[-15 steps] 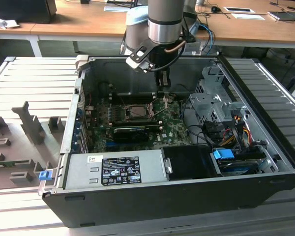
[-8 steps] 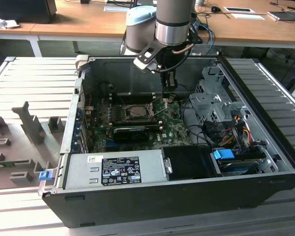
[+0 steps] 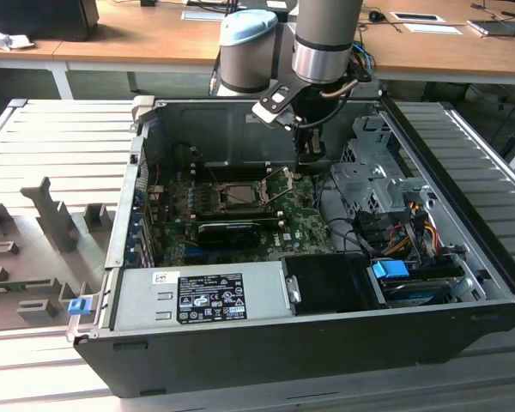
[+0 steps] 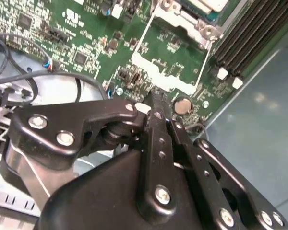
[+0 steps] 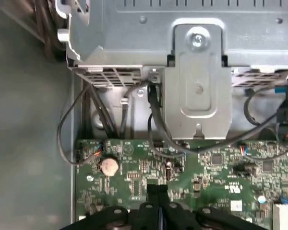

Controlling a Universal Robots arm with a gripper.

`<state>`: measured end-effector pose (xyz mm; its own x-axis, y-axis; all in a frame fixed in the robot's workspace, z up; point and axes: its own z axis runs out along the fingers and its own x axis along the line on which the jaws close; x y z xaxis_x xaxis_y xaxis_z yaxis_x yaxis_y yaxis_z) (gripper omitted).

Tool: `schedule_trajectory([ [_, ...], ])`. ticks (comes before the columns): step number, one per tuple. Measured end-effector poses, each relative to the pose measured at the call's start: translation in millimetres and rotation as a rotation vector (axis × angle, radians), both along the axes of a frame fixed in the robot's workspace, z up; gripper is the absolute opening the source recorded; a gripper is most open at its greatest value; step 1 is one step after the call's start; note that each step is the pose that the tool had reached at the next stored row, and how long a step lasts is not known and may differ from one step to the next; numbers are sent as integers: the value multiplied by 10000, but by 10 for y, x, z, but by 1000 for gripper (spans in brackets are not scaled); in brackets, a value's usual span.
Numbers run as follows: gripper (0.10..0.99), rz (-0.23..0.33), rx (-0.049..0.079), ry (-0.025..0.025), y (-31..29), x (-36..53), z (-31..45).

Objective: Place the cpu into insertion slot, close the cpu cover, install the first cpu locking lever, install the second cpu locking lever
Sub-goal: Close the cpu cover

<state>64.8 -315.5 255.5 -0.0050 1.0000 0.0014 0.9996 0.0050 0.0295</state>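
Your end effector (image 3: 309,160) is down inside the open computer case (image 3: 266,352), which lies on the grey slatted surface (image 3: 60,137). It hangs over the green board (image 3: 305,225), just off the insertion slot (image 3: 215,199) toward the exterior view's right. It's clenched: in both wrist views the fingertips (image 5: 156,192) press together, nothing seen between them. In the second wrist view the end effector (image 4: 151,101) sits close above the board, near a coin cell (image 4: 182,104). That cell (image 5: 109,166) also shows in the first wrist view, beside the end effector (image 5: 156,191).

The cpu (image 3: 239,194) shows as a pale square lying flat in the slot, apart from the end effector. The open cpu cover, a thin metal frame (image 3: 281,182), stands tilted up at the slot's side, toward the exterior view's right. A long black card (image 3: 227,230) lies just in front of the slot. Memory slots (image 4: 249,33) run along the board edge. A grey metal bracket (image 5: 197,86) with cables under it sits beyond the board.
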Motion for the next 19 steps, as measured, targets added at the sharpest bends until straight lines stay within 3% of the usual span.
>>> schedule_trajectory([
  [4, 106, 115, -1, 0, -1, 11, -105],
  [8, 106, 115, 0, 0, -1, -66, -108],
  [19, 106, 115, -1, 1, -1, -160, -108],
])
